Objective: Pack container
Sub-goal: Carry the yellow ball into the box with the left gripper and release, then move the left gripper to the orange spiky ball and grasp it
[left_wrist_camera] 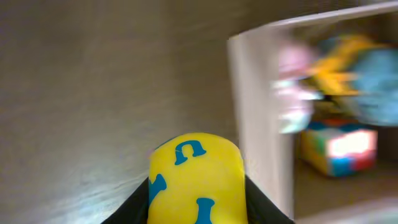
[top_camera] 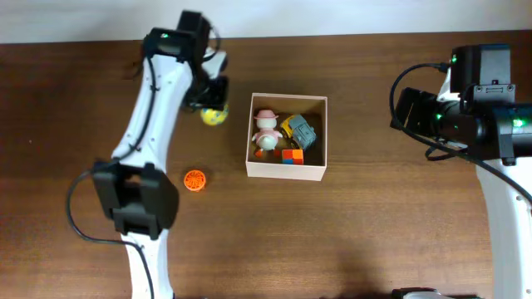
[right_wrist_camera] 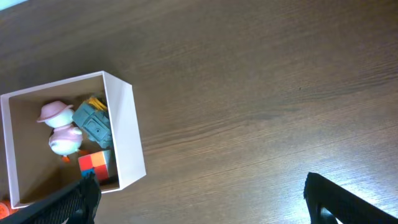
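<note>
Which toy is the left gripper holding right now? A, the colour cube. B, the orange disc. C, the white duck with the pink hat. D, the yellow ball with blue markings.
D: the left wrist view shows the left gripper shut on the yellow ball, outside the container.

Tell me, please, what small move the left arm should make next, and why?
Probably lift the yellow toy a little and carry it over the near wall of the container. The left gripper appears shut on the toy, which is just outside that wall and not yet inside.
</note>
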`<state>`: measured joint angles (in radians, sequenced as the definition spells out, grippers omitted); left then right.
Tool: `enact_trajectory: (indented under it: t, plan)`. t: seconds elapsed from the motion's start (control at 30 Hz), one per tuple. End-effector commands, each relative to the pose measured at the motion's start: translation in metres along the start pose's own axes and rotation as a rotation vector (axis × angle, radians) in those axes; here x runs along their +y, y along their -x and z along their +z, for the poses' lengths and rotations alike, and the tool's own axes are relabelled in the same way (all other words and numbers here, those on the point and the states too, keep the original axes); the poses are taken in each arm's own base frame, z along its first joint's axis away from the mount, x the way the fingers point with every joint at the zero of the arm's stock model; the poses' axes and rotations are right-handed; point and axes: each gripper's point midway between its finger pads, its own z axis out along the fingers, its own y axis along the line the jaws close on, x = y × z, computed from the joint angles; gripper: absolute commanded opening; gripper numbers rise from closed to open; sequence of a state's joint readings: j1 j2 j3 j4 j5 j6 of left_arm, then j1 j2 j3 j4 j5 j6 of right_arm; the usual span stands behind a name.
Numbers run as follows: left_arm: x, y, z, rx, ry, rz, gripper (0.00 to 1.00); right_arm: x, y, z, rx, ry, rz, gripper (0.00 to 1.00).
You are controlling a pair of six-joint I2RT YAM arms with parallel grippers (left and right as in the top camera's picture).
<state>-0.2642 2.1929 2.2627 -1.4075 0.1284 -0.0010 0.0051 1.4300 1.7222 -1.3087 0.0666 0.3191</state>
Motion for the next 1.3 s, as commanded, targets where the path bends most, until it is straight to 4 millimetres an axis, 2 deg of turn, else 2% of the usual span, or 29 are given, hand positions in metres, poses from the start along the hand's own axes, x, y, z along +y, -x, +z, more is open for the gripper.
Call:
enact_trajectory:
  t: [0.0,0.13,0.2,0.43,0.57,0.63,0.7,0.8,0.87,0.97,1.1,1.27]
  plan:
    - [-0.049,-0.001,-0.022,-0.040,-0.055,0.083,0.31,-0.003,0.002,0.001,-0.003,-0.013,0.017,0.99]
    - [-0.085,-0.014,-0.008,0.001,-0.073,0.151,0.33,-0.003,0.002,0.001,-0.003,-0.013,0.017,0.99]
    - [-0.098,-0.017,0.002,0.006,-0.071,0.181,0.38,-0.003,0.002,0.001,-0.003,-0.013,0.017,0.99]
    - [-0.110,-0.043,0.055,0.080,0.011,0.177,0.43,-0.003,0.002,0.001,-0.003,-0.013,0.017,0.99]
    - [-0.117,-0.051,0.071,0.093,0.008,0.209,0.47,-0.003,0.002,0.001,-0.003,-0.013,0.017,0.99]
    - [-0.120,-0.055,0.070,0.102,0.008,0.217,0.59,-0.003,0.002,0.001,-0.003,-0.013,0.017,0.99]
    - [-0.121,-0.056,0.061,0.104,0.007,0.219,0.77,-0.003,0.002,0.001,-0.003,-0.013,0.017,0.99]
    - [-0.121,-0.052,0.036,0.088,0.006,0.214,0.85,-0.003,0.002,0.001,-0.003,-0.013,0.017,0.99]
    - [-0.118,-0.047,0.015,0.063,0.005,0.205,1.00,-0.003,0.002,0.001,-0.003,-0.013,0.017,0.98]
    - [-0.106,-0.042,-0.019,0.024,0.020,0.179,0.99,-0.003,0.002,0.001,-0.003,-0.013,0.017,0.99]
    - [-0.071,-0.046,-0.051,0.005,0.101,0.125,0.99,-0.003,0.002,0.001,-0.003,-0.013,0.017,0.99]
    - [-0.021,-0.063,-0.061,0.082,0.170,0.028,0.99,-0.003,0.002,0.001,-0.003,-0.013,0.017,0.99]
